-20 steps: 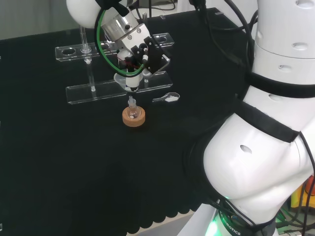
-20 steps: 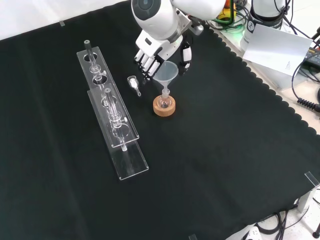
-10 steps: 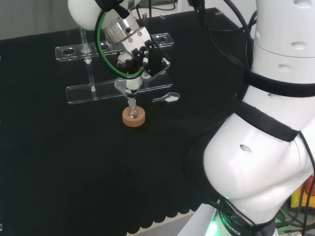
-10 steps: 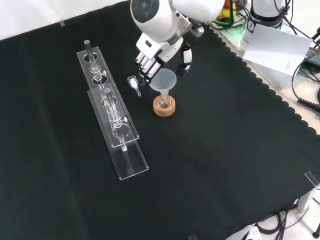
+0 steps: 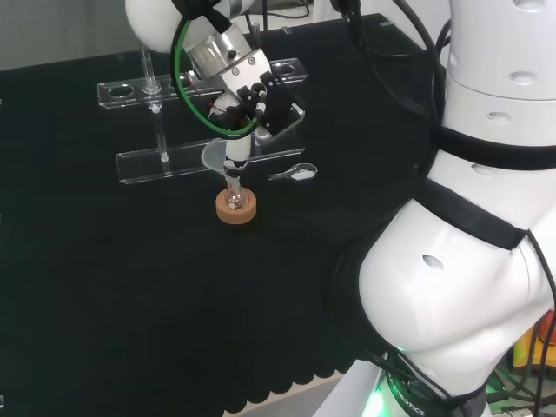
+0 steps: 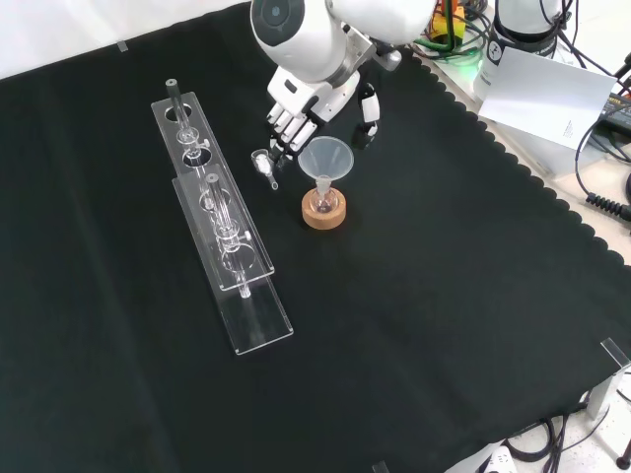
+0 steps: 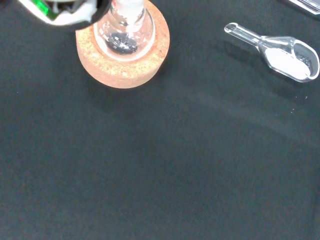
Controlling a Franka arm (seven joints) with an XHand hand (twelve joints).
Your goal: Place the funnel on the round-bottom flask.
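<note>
In the front view, nearest on the table, the funnel (image 6: 324, 158) stands with its stem in the round-bottom flask (image 6: 323, 202) on its cork ring (image 6: 323, 213), and just behind it the robot hand (image 6: 296, 108), fingers relaxed and empty, could tip it by brushing its rim.

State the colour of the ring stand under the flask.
Light tan cork ring stand, seen best in the wrist view.
</note>
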